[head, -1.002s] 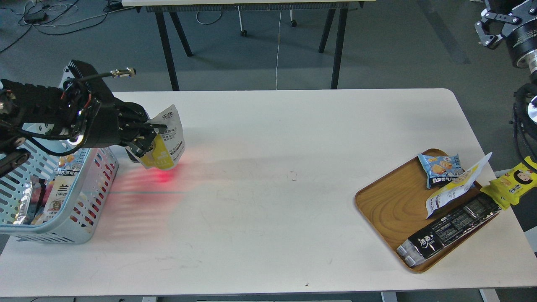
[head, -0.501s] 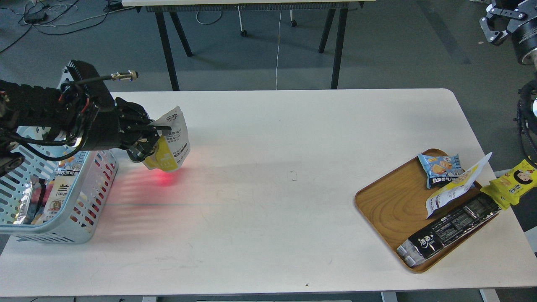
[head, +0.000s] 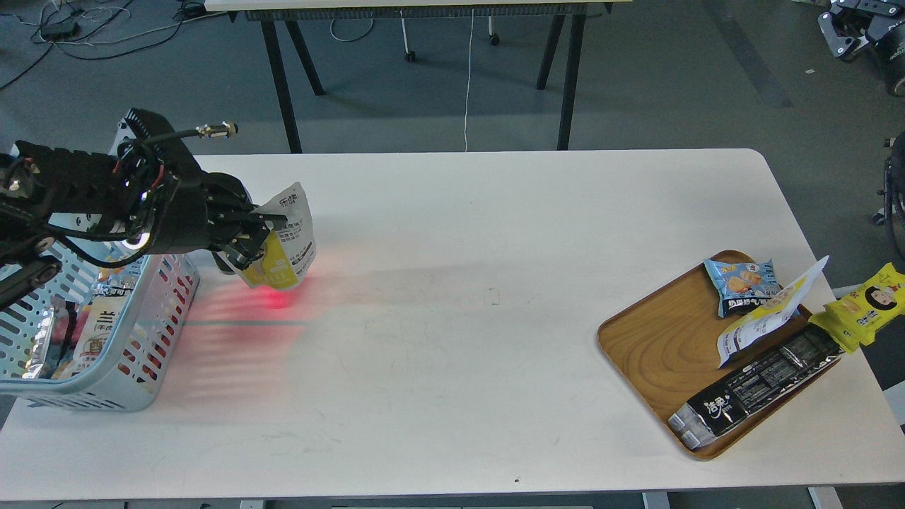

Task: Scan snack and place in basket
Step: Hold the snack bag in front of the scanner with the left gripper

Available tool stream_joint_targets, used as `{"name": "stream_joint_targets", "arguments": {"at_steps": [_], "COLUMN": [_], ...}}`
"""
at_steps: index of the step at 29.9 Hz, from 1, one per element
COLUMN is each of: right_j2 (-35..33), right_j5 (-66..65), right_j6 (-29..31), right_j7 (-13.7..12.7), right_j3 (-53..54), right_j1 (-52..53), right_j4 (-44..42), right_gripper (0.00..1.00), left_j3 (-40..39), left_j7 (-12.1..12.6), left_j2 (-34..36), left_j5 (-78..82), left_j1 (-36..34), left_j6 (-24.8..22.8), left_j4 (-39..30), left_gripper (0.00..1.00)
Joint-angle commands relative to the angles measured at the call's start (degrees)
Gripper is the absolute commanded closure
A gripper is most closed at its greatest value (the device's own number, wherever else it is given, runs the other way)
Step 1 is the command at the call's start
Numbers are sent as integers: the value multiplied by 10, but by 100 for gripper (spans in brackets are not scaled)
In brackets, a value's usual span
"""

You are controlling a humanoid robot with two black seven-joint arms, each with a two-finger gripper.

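Observation:
My left gripper (head: 263,233) is shut on the snack (head: 286,240), a white pouch with a yellow panel and black text. It holds the pouch above the table just right of the basket (head: 141,382). Red scanner light glows on the pouch's lower end and on the table and basket wall below. The pale blue-white slotted basket stands at the table's left edge with several packets inside. My right gripper (head: 852,28) is high at the top right corner, far off the table; I cannot tell whether it is open.
A rectangular wooden tray (head: 657,339) at the right holds a small blue packet (head: 742,283), a white and yellow pouch (head: 771,311) and a long black packet (head: 756,389). A yellow packet (head: 866,307) lies at the table's right edge.
My left gripper with the pouch has barely moved, only slightly down. My right arm has risen toward the top right corner.

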Motion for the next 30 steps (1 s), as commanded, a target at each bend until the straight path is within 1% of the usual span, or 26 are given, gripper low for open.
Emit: {"name": "stream_joint_targets", "arguments": {"at_steps": [1,3,6,14,19,25,30], "right_j2": [-1,-2,-6,-6,-6,-6,-6], "right_j5": [0,0,0,0,0,0,-1], "right_j6": [0,0,0,0,0,0,0], "right_j7": [0,0,0,0,0,0,0], "right_j3": [0,0,1,1,2,2,2], "right_j1": [0,-1,-1,0,3,3,3], "right_j4": [2,3,4,4,4,5,5], "right_gripper": [1,1,1,1,1,1,1], "left_j3": [0,-1,-6,-8,-7,-7,-2], "left_j7": [0,0,0,0,0,0,0], "left_j2": [6,16,28,31,28,13,0], "left_j5": [0,0,0,0,0,0,0], "left_j1": [0,0,0,-7,-6,-5,-5], "left_j6": [0,0,0,0,0,0,0], "left_j4": [-24,-51,-68,-68,-55,-5,-2], "left_gripper": [100,100,100,100,100,100,100]}}
